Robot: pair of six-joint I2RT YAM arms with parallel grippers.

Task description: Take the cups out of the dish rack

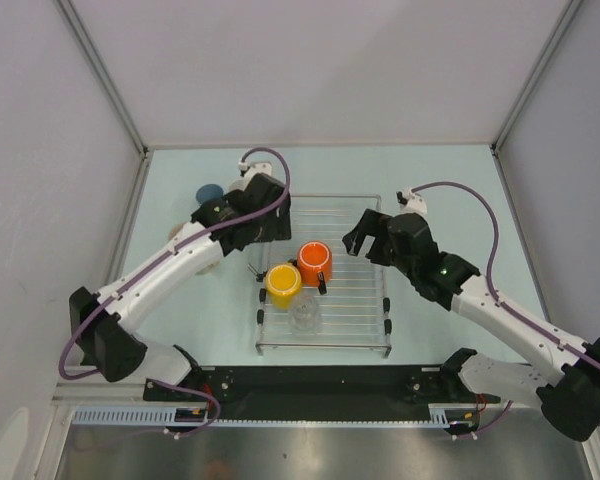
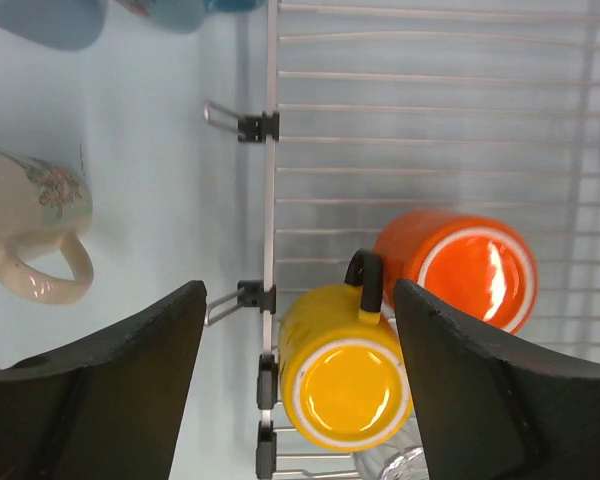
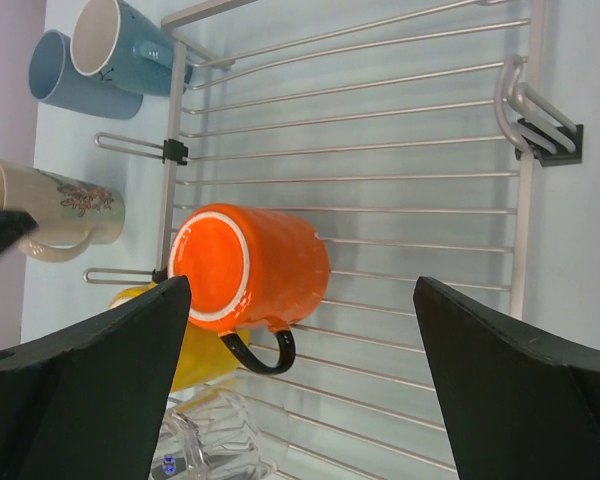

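Note:
The silver wire dish rack (image 1: 345, 300) lies mid-table. On its left part stand an upside-down orange mug (image 1: 314, 263), an upside-down yellow cup (image 1: 283, 284) and a small clear glass (image 1: 305, 315). My left gripper (image 1: 263, 232) is open and empty above the rack's left edge; in its wrist view the gripper (image 2: 298, 295) frames the yellow cup (image 2: 345, 375) beside the orange mug (image 2: 460, 270). My right gripper (image 1: 363, 233) is open and empty over the rack's right part, facing the orange mug (image 3: 250, 265). Two light blue cups (image 3: 80, 75) and a beige cup (image 3: 60, 210) stand on the table left of the rack.
Grey enclosure walls (image 1: 40, 150) close in the table on the left, back and right. A black rail (image 1: 320, 385) runs along the near edge between the arm bases. One blue cup (image 1: 208, 193) shows beside the left arm; the beige cup is mostly hidden under that arm.

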